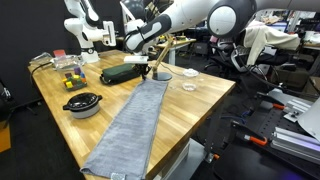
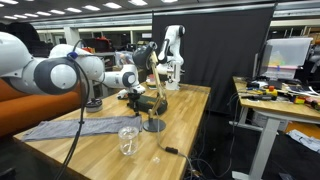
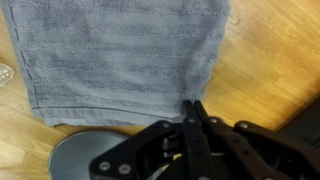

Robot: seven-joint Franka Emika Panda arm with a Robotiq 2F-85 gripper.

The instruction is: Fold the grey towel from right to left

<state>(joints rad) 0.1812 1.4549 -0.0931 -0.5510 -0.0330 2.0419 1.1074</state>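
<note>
The grey towel (image 1: pixel 135 125) lies flat as a long strip on the wooden table (image 1: pixel 205 100), running from the near edge toward the middle. It also shows in an exterior view (image 2: pixel 70 127) as a low grey strip. My gripper (image 1: pixel 143 77) is down at the towel's far end. In the wrist view the grey towel (image 3: pixel 120 55) fills the upper part. The gripper (image 3: pixel 192 106) is shut, its black fingertips (image 3: pixel 187 110) pressed together right at the towel's far corner, pinching its edge.
A black pot (image 1: pixel 82 104) sits beside the towel. A dark green case (image 1: pixel 125 73) and small coloured items (image 1: pixel 70 80) lie further back. A round grey base (image 3: pixel 85 155) is close to the gripper. A clear glass (image 2: pixel 128 140) stands near the table's edge.
</note>
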